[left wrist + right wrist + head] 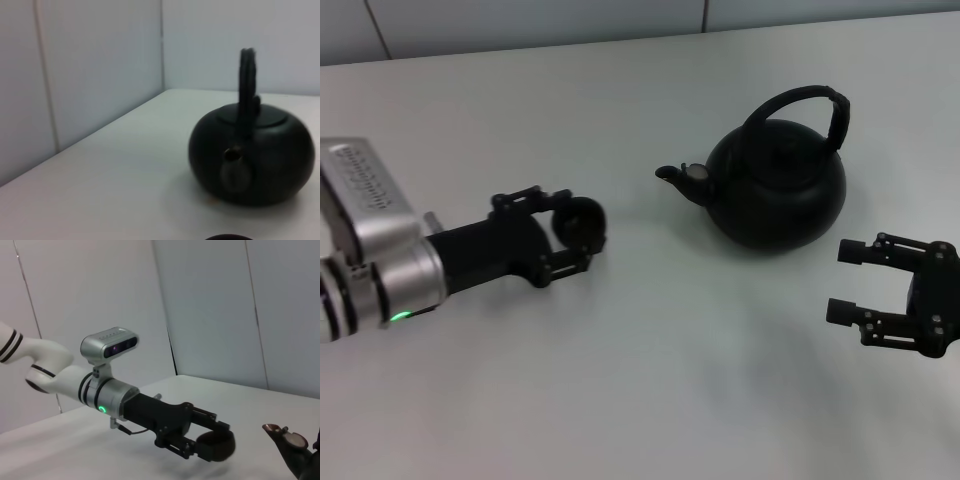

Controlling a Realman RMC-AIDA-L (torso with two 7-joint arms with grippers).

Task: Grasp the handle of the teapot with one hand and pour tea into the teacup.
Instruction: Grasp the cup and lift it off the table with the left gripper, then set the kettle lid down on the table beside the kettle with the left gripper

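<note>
A pale, plain surface [650, 380] runs back to a light panelled wall. Above it the left claw [582, 232] is clamped around the teacup [582, 224], a small black bowl held between its fingers clear of the surface. The right wrist view confirms this grip, the cup [216, 446] pinched at the end of the dark forearm. The right claw [848, 282] hovers released, jaws spread, just beside the teapot [776, 185] on its near right, not touching it.

The teapot stands upright on the surface, well apart from the cup. Its long axis runs spout to back; the spout [676, 176] points toward the robot's left, at the held cup. The handle [810, 110] arches upright over the lid, ungrasped.

Judged from this, the cup is secured, but grasping the handle, lifting and pouring are all left to do.
</note>
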